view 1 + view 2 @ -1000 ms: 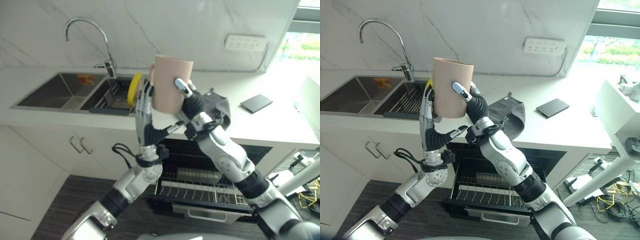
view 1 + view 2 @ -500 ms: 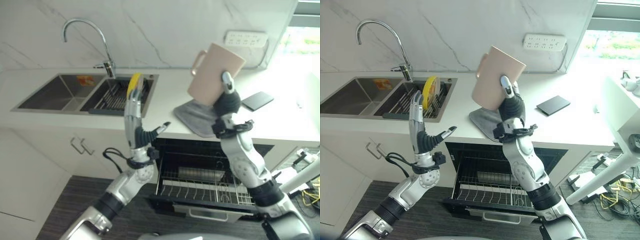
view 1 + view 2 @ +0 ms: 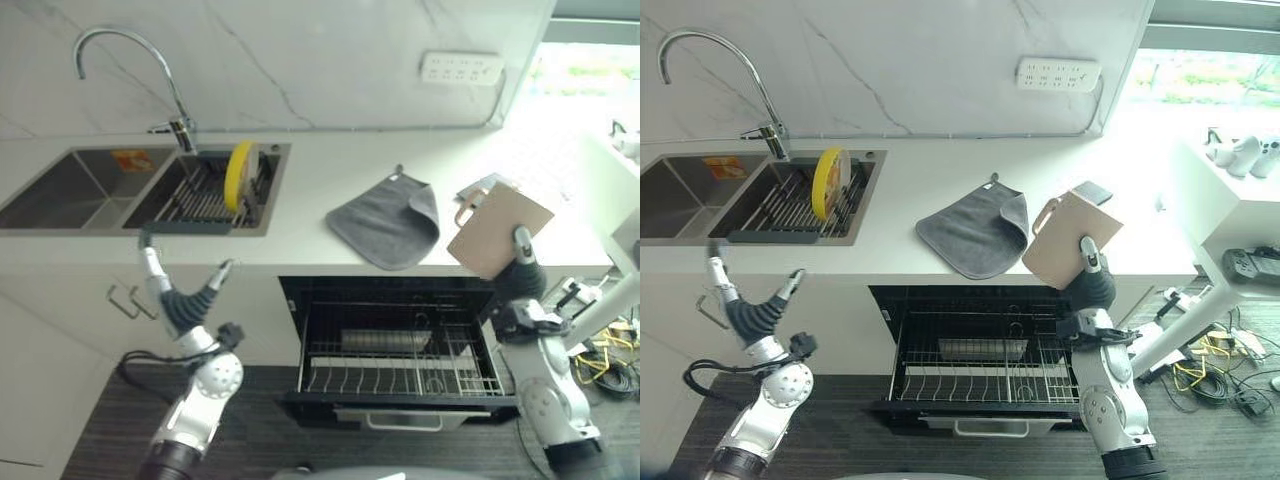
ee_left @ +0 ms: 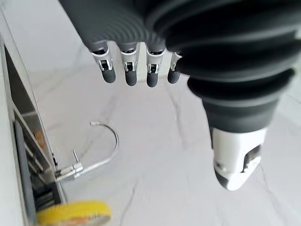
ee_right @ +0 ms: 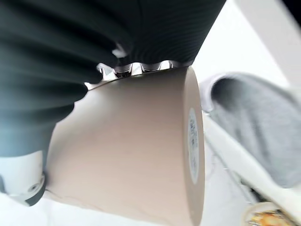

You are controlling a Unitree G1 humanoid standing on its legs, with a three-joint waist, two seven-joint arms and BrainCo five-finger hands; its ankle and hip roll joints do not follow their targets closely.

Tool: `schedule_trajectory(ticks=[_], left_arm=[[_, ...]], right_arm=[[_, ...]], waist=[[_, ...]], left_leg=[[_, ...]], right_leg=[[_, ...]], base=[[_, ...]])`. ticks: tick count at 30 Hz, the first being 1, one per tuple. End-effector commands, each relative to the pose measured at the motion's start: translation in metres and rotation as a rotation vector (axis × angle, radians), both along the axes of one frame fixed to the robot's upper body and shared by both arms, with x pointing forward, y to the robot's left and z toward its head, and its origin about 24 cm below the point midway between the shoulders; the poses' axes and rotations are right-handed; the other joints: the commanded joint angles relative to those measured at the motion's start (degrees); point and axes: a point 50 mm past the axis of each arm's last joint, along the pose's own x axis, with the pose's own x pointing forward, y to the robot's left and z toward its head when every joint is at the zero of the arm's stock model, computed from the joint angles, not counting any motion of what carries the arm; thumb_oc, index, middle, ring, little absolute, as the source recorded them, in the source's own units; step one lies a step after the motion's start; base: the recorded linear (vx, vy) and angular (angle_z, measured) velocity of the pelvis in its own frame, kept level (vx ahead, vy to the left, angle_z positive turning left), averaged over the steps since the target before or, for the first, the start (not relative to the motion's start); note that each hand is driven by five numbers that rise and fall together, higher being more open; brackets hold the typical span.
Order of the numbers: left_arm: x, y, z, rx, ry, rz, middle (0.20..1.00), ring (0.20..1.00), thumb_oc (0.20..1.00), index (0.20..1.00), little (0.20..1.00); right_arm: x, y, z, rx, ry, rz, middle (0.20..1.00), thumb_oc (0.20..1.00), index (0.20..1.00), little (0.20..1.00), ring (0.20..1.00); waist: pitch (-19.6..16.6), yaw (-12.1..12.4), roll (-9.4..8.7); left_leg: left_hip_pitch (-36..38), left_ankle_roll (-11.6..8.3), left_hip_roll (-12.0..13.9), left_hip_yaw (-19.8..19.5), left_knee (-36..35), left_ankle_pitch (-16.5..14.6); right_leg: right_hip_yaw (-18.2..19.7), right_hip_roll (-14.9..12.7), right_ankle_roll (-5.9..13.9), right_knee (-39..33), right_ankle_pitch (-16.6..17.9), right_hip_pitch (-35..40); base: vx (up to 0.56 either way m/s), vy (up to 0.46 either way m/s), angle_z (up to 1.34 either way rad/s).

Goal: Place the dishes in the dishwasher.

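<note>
Open dishwasher (image 3: 980, 375) under the counter, rack pulled out. Above its right edge, tilted beige mug (image 3: 1071, 238), clasped in the right hand (image 3: 1089, 283), fingers curled round it. Left of the dishwasher, left hand (image 3: 177, 297), fingers straight and spread, holding nothing.

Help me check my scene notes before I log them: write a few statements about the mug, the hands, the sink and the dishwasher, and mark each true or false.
1. The right hand holds the beige mug. True.
2. The left hand grips the yellow plate. False: it is open and holds nothing; the plate stands in the sink rack.
3. The dishwasher rack is pulled out. True.
4. The grey cloth lies in the sink. False: it lies on the counter.
5. The mug sits in the dishwasher. False: it is held above the counter edge.
</note>
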Motion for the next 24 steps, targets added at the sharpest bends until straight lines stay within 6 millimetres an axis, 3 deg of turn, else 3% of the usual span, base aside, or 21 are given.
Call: schedule_trajectory(ticks=[1,3,4,10,11,12,18,24], left_arm=[[0.012,-0.006,0.022,0.037,0.004,-0.268,1.000,1.000,1.000,1.000,1.000],[0.011,-0.010,0.022,0.044,0.057,-0.387,1.000,1.000,1.000,1.000,1.000],[0.014,-0.017,0.018,0.022,0.141,-0.536,1.000,1.000,1.000,1.000,1.000],[0.014,-0.032,0.013,0.033,0.244,-0.715,1.000,1.000,1.000,1.000,1.000],[0.014,-0.034,0.012,0.036,0.259,-0.732,1.000,1.000,1.000,1.000,1.000],[0.015,-0.035,0.007,0.051,0.298,-0.748,1.000,1.000,1.000,1.000,1.000],[0.014,-0.025,0.004,0.042,0.324,-0.712,1.000,1.000,1.000,1.000,1.000],[0.019,-0.036,0.007,0.101,0.357,-0.803,1.000,1.000,1.000,1.000,1.000]], right_arm=[[0.006,-0.003,0.023,0.042,-0.157,0.050,0.200,0.200,0.200,0.200,0.200],[0.002,-0.009,0.012,0.006,-0.127,0.024,0.200,0.200,0.200,0.200,0.200],[0.002,-0.010,0.004,-0.004,-0.087,0.019,0.200,0.200,0.200,0.200,0.200],[0.002,-0.003,-0.026,-0.064,0.050,0.030,0.200,0.200,0.200,0.200,0.200],[0.001,-0.002,-0.032,-0.075,0.072,0.030,0.200,0.200,0.200,0.200,0.200],[-0.002,0.001,-0.050,-0.090,0.150,0.034,0.200,0.200,0.200,0.200,0.200],[-0.010,-0.003,-0.083,-0.181,0.308,0.014,0.200,0.200,0.200,0.200,0.200],[-0.003,-0.015,-0.097,-0.291,0.421,-0.162,0.200,0.200,0.200,0.200,0.200]], waist=[[-0.6,0.2,-0.84],[-0.3,0.2,-0.82],[-0.1,0.1,-0.68],[-0.2,0.1,-0.08],[-0.3,0.2,0.01],[-0.3,0.3,0.24],[0.0,1.1,0.68],[-0.1,2.9,1.25]], left_leg=[[3.3,1.04,-0.6,3.2,2.4,-4.8],[3.2,1.06,-0.6,3.0,2.5,-5.1],[3.2,1.09,-0.6,2.9,2.5,-5.1],[2.8,1.29,-0.5,3.0,2.5,-4.8],[2.7,1.29,-0.5,3.0,2.5,-4.8],[2.7,1.23,-0.4,2.9,2.3,-4.6],[3.0,0.90,-0.4,2.3,1.8,-4.3],[3.0,0.85,-0.6,1.1,1.0,-4.1]], right_leg=[[4.4,0.4,-0.36,2.2,-1.9,-0.3],[4.3,0.4,-0.25,2.5,-2.2,-0.4],[4.3,0.4,-0.23,2.8,-2.3,-0.6],[4.4,0.4,-0.33,3.1,-2.4,-1.1],[4.4,0.4,-0.34,3.1,-2.3,-1.2],[4.3,0.3,-0.32,3.1,-2.3,-1.2],[3.8,0.0,-0.04,2.8,-2.2,-0.7],[2.4,-0.6,0.29,2.7,-2.0,-0.3]], base=[[-0.05,0.009,-0.03],[-0.06,0.005,-0.10],[-0.06,0.007,-0.12],[-0.02,0.020,-0.09],[0.00,0.023,-0.11],[0.01,0.015,-0.09],[0.00,0.002,-0.01],[0.01,-0.007,0.03]])
